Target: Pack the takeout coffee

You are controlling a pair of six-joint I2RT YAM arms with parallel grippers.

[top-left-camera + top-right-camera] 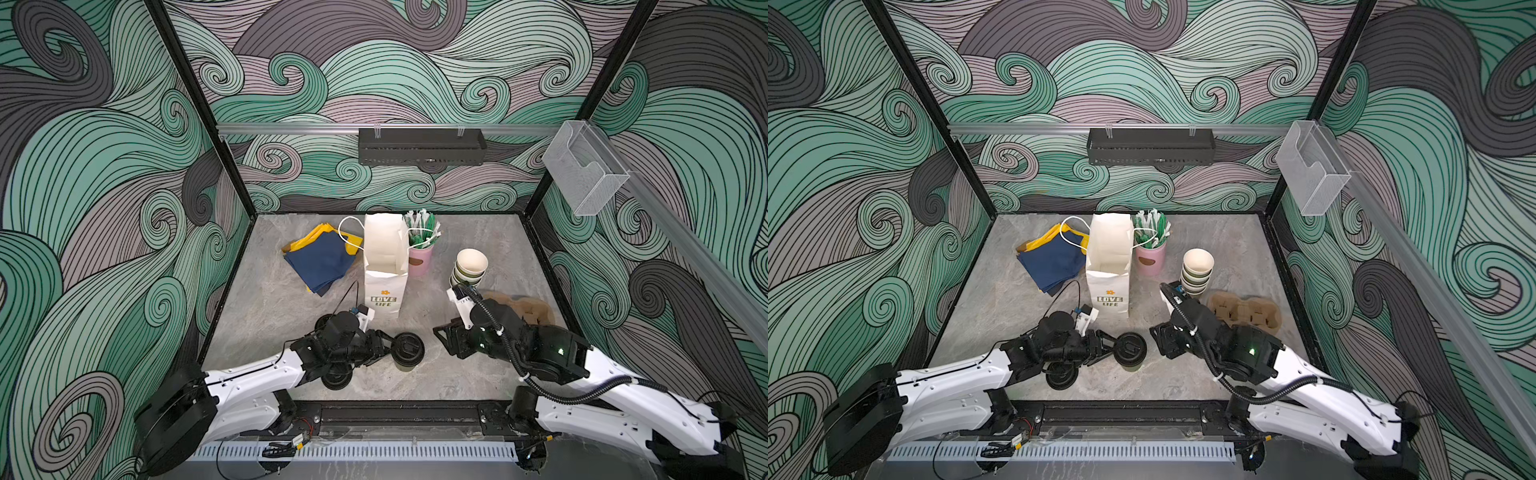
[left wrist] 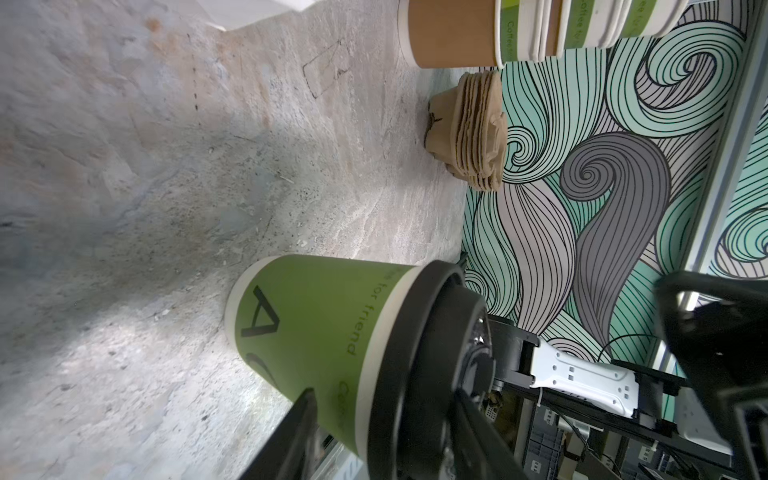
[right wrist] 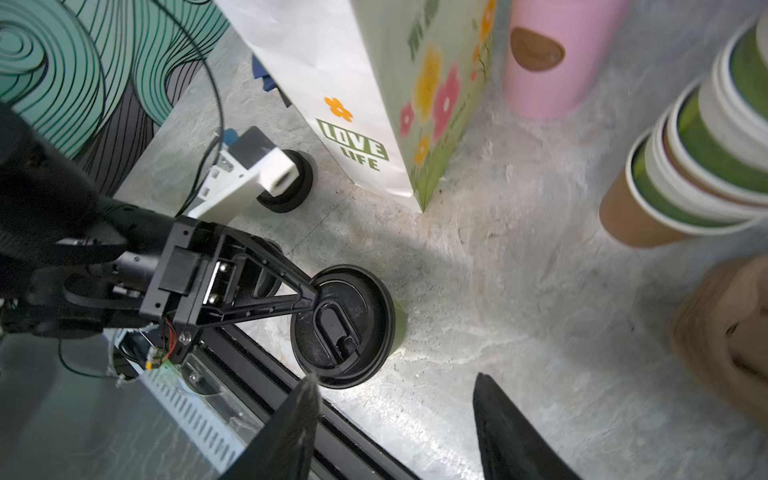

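Note:
One takeout coffee, an olive-green cup under a black sip lid, stands at the front middle of the table. My left gripper comes at it from the left and is shut on its top. One finger lies across the lid and the other lies against the green wall below the rim. My right gripper hovers just right of the cup. It is open with only bare table between its fingers.
A white paper bag stands open behind the cup. Around it are blue and yellow napkins, a pink holder of stirrers, stacked lidless cups and brown cup carriers. Loose black lids lie under the left arm.

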